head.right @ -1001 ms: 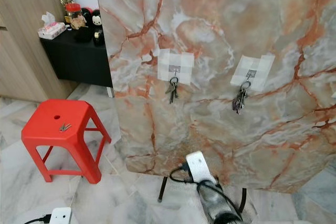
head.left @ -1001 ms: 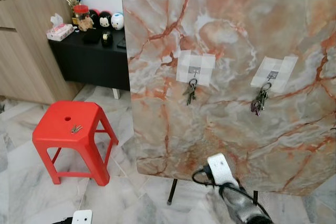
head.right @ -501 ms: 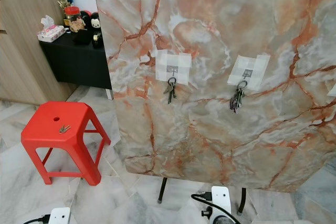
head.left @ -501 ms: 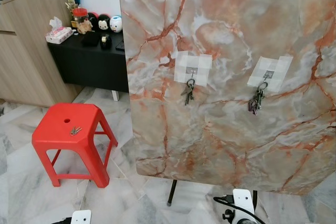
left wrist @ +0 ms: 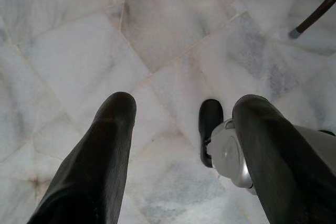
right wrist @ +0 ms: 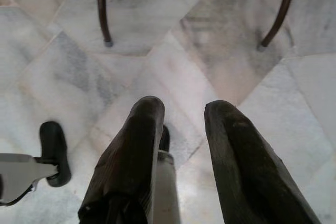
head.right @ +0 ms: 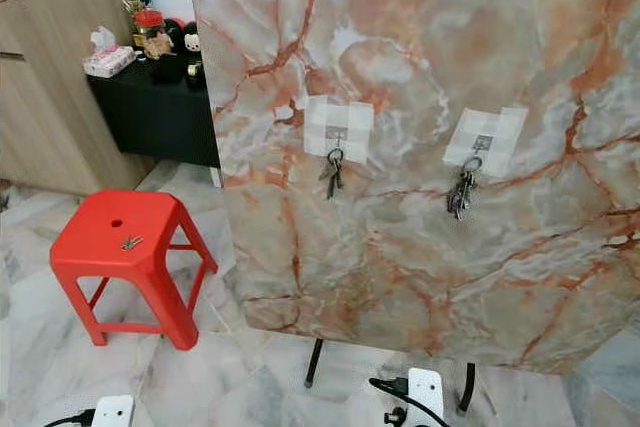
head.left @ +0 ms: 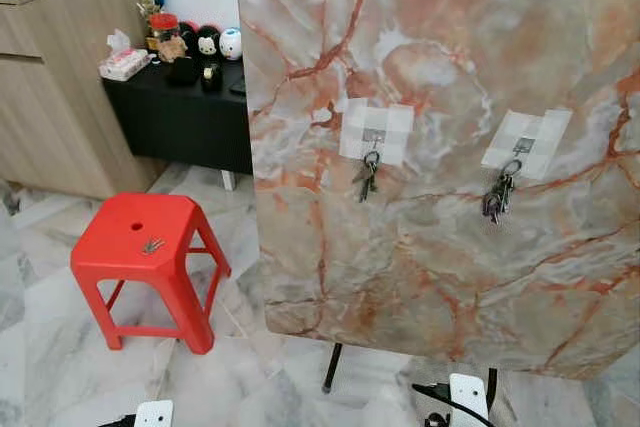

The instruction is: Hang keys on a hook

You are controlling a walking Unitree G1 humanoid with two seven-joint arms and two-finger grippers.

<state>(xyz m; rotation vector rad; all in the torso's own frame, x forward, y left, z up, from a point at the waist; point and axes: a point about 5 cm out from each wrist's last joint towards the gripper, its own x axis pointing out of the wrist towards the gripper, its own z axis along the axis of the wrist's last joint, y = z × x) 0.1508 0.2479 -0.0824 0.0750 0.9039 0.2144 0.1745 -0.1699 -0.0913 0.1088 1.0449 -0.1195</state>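
A small bunch of keys (head.left: pixel 152 245) lies on top of a red plastic stool (head.left: pixel 120 257) at the left. An upright marble-patterned board (head.left: pixel 450 277) carries two taped hooks. The left hook (head.left: pixel 373 134) holds keys (head.left: pixel 366 177), and the right hook (head.left: pixel 523 145) holds a bigger bunch (head.left: pixel 496 198). My left gripper (left wrist: pixel 184 106) hangs open over the marble floor with nothing between its fingers. My right gripper (right wrist: pixel 185 107) is also open and empty, low above the floor near the board's legs (right wrist: pixel 103 17). The right wrist (head.left: pixel 468 397) shows at the bottom edge.
A wooden cabinet (head.left: pixel 50 97) stands at the far left. Beside it a black low table (head.left: pixel 185 112) bears a tissue box, jars and toys. The board rests on thin dark legs (head.left: pixel 330 367). Open marble floor lies between the stool and me.
My right arm has dropped from in front of the board's lower part to the bottom edge of the picture. The camera has shifted a little; keys and stool stay put.
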